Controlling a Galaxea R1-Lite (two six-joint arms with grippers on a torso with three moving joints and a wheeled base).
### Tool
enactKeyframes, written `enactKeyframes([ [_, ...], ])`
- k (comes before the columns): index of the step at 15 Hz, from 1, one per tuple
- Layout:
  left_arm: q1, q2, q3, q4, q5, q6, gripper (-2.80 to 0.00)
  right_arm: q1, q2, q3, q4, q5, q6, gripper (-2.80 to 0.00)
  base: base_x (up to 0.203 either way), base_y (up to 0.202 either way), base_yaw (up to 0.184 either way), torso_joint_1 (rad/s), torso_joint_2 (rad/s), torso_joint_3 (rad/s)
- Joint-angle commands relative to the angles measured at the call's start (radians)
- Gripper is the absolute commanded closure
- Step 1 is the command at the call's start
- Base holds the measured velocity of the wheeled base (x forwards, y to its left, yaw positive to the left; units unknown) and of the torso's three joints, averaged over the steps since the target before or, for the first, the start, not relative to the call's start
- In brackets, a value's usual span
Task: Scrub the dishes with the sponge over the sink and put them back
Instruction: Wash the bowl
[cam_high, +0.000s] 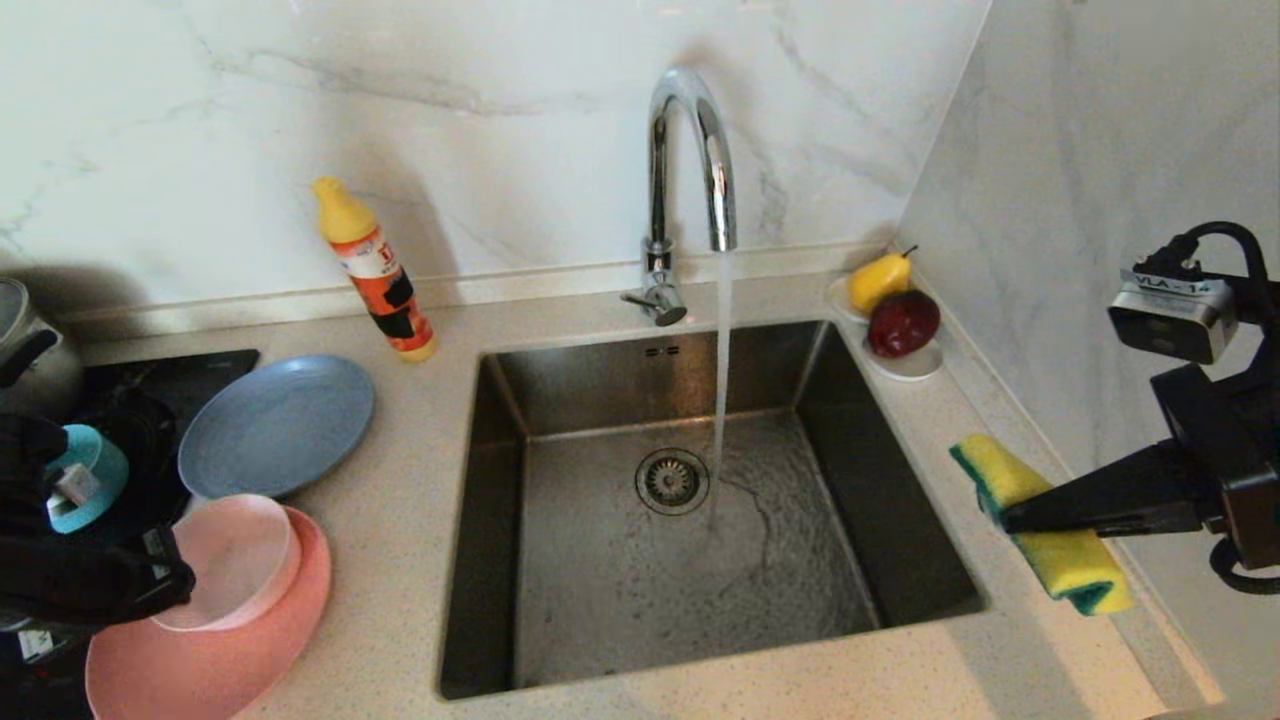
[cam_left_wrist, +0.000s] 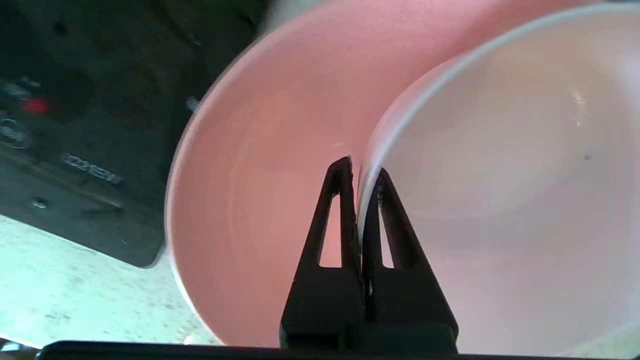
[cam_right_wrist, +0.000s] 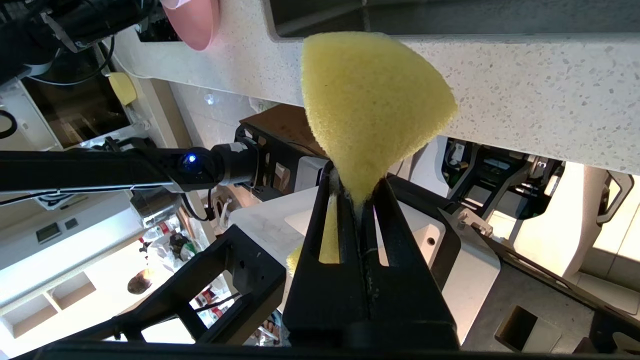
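Pale bowl (cam_left_wrist: 500, 165) rim pinched between left fingers (cam_left_wrist: 340, 200), sponge (cam_right_wrist: 370, 105) squeezed between right fingers (cam_right_wrist: 390, 210)

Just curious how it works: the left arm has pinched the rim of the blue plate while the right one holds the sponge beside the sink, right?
Not quite. The left wrist view shows the left fingers shut on the rim of the pale bowl sitting in the pink plate, not the blue plate. The right fingers do hold the sponge.

Head looks down; wrists close behind jaws.
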Motion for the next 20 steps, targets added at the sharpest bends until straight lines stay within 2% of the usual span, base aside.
enactKeyframes([
  [1,0.029,0.012,-0.018,0.005,0.001,-0.002,0.0,0.0,0.0,0.0,0.004,0.003,0.003,0.0,0.0,0.0,0.0,0.0,0.0,0.0],
  [5,0.043,-0.016,-0.044,0.049,-0.001,0.001,0.0,0.002,-0.009,0.0,0.006,0.004,0.003,0.0,0.0,0.0,0.0,0.0,0.0,0.0],
  [7,0.045,-0.074,-0.079,0.106,-0.023,-0.001,0.0,0.002,-0.012,0.0,0.006,0.005,0.003,0.0,0.0,0.0,0.0,0.0,0.0,0.0],
  [11,0.044,-0.261,-0.259,0.348,-0.088,-0.012,0.0,0.002,-0.018,0.003,0.007,0.005,0.003,0.0,0.0,0.0,0.0,0.0,0.0,0.0],
  [15,0.036,-0.406,-0.453,0.61,-0.211,-0.015,0.0,0.002,-0.033,0.003,0.009,0.005,0.004,0.0,0.0,0.0,0.0,0.0,0.0,0.0],
  [17,-0.028,-0.438,-0.532,0.713,-0.26,-0.016,0.0,0.002,-0.045,0.003,0.011,0.005,0.004,0.0,0.0,0.0,0.0,0.0,0.0,0.0],
  [20,-0.228,-0.422,-0.626,0.805,-0.253,-0.033,0.0,0.002,-0.061,0.002,0.011,0.006,0.006,0.0,0.0,0.0,0.0,0.0,0.0,0.0],
])
